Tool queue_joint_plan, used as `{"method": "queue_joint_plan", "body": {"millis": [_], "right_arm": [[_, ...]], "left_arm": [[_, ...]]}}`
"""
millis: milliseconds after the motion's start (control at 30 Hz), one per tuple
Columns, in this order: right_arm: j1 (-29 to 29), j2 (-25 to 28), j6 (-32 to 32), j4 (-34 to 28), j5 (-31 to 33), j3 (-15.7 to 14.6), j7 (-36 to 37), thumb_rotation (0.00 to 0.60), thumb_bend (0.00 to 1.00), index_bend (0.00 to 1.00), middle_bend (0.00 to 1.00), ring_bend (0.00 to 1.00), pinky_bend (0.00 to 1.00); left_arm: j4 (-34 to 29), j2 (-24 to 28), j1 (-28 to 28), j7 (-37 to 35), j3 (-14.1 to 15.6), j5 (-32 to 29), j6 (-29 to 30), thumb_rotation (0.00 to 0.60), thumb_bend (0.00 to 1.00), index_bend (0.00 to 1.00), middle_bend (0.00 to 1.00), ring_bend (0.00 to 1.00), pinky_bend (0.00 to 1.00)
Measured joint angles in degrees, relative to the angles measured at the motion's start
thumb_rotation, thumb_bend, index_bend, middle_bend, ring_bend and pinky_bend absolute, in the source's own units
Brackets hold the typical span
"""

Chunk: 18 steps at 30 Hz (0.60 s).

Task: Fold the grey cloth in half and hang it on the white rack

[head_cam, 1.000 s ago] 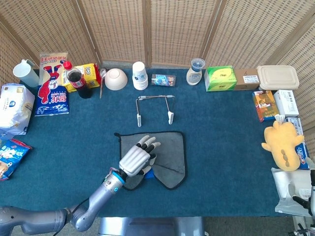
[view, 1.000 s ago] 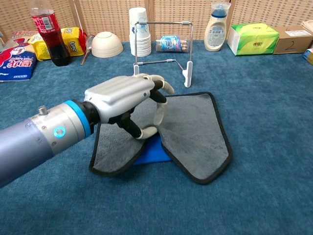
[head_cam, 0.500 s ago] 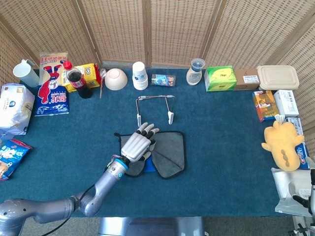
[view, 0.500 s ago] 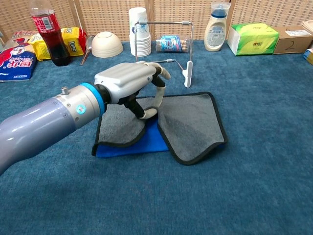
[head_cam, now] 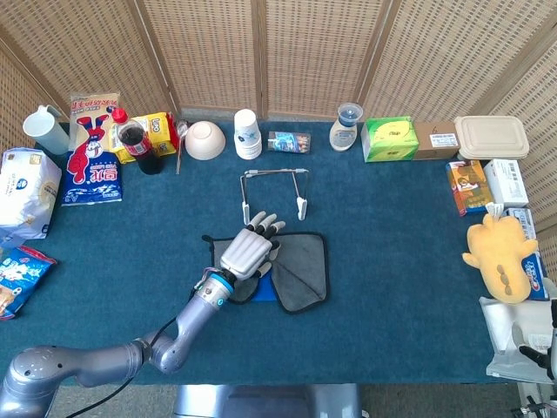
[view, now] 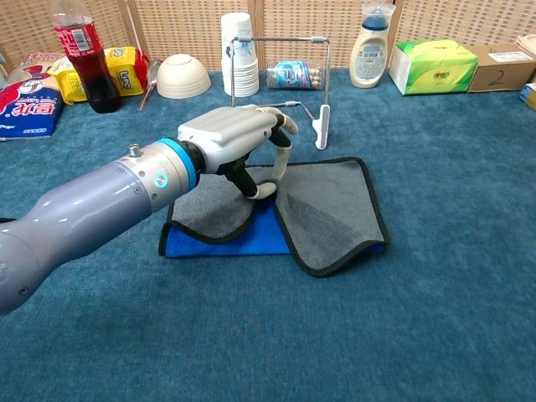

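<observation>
The left hand is seen over the back-left part of the grey cloth, with a fold of the cloth pinched between thumb and fingers. The cloth is laid on the blue table, partly folded over itself so that a bright blue underside is shown at the front edge. The white rack is stood just behind the cloth, well clear of it.

From the head view only the back of the hand is shown, so the pinch can't be made out there; it's only seen from the chest view, from the side. A bit of the right hand is caught at the far right edge of the head view, and how its fingers lie can't be told. It isn't seen in the chest view at all.

Writing: "Lipo" can be read on the yellow bag in the chest view. A red-labelled cola bottle is stood beside it; the label text is too small to be read.

Along the back, a white bowl, a stack of paper cups, a cream bottle and a green tissue pack are lined up. A yellow plush toy is laid at the right. Nothing is placed between cloth and rack.
</observation>
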Motion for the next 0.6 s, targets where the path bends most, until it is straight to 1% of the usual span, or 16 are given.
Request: {"method": "queue_joint_plan", "body": {"millis": [367,467,600], "right_arm": [[-0.2,0.2,0.2,-0.3,0.2,0.0,-0.2,0.600,0.32,0.04,0.03,0.00,0.00],[-0.3,0.3,0.3,-0.3,0.2,0.1,-0.2,0.600,0.32,0.04,0.03,0.00,0.00],[-0.3,0.3,0.3,-0.4,0.2,0.1,-0.2,0.600,0.32,0.04,0.03,0.00,0.00]], "left_arm": [[5.1,-2.0,-2.5,-1.5,-0.1,-0.5,-0.2,0.600,0.35,0.53,0.14,0.00,0.00],[5.9,-2.4,-2.9,-2.0,-0.1,-0.6,0.0,0.600,0.33,0.50,0.13,0.00,0.00],[6.4,-2.7,-3.1,-2.5,0.1,-0.7,0.2,0.600,0.26,0.42,0.11,0.00,0.00]]}}
